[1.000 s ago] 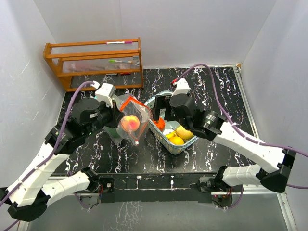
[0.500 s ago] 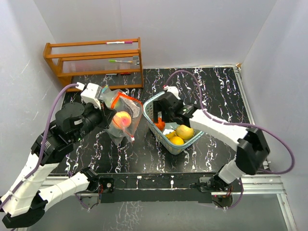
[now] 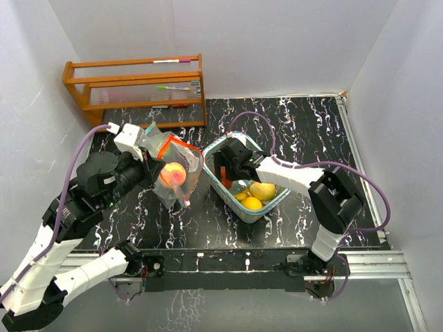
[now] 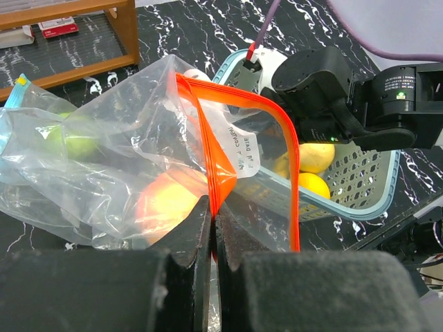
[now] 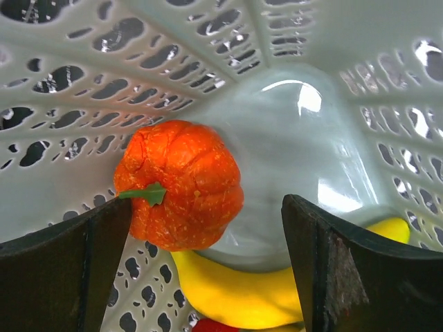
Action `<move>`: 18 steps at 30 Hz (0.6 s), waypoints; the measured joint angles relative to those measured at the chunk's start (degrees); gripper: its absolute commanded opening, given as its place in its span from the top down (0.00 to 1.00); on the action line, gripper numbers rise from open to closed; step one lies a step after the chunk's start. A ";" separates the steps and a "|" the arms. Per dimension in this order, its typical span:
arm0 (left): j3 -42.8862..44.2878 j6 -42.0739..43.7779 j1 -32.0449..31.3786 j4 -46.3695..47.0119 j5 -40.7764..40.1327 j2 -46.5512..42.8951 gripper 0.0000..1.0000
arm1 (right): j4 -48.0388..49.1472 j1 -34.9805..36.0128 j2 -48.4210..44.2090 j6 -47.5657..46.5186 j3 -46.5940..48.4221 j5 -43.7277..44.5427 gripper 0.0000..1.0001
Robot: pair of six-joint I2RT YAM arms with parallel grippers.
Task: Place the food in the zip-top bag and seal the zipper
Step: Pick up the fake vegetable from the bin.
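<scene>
The clear zip-top bag (image 3: 176, 169) with an orange zipper rim (image 4: 239, 104) is held up left of the basket, its mouth open toward it. My left gripper (image 4: 213, 214) is shut on the bag's rim. A peach fruit (image 3: 172, 174) and a green fruit (image 4: 77, 135) lie inside the bag. My right gripper (image 5: 206, 228) is open inside the pale teal basket (image 3: 277, 200), jaws on either side of an orange pumpkin (image 5: 180, 183). A yellow fruit (image 5: 242, 294) lies below it; yellow fruits (image 3: 261, 191) show in the top view.
A wooden rack (image 3: 135, 90) with pens stands at the back left. White walls close in the black marbled table (image 3: 311, 131) on three sides. The basket sits near the table's middle.
My right gripper has dropped down into the basket toward the orange pumpkin. My left arm has drawn the bag a little further left, still gripping its rim.
</scene>
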 measured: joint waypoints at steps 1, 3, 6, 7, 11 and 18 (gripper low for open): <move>-0.07 0.04 0.00 0.02 -0.04 -0.04 1.00 | 1.09 -0.07 0.33 -0.02 -0.11 -0.57 0.11; -0.22 0.13 0.00 -0.04 -0.20 -0.04 1.00 | 3.26 -0.07 0.94 0.11 -0.50 -1.70 0.15; -0.66 0.13 0.00 -0.13 -0.46 -0.07 1.00 | 7.19 -0.07 1.86 0.61 -1.46 -3.96 0.30; -0.83 0.15 0.00 -0.20 -0.59 -0.09 1.00 | 8.13 -0.07 2.01 0.85 -1.79 -4.35 0.41; -1.01 0.13 0.00 -0.22 -0.70 0.02 1.00 | 10.91 -0.11 2.05 0.74 -2.69 -5.49 0.74; -1.01 0.11 0.00 -0.22 -0.72 0.09 1.00 | 12.20 -1.20 -0.13 0.94 -4.42 -6.54 0.92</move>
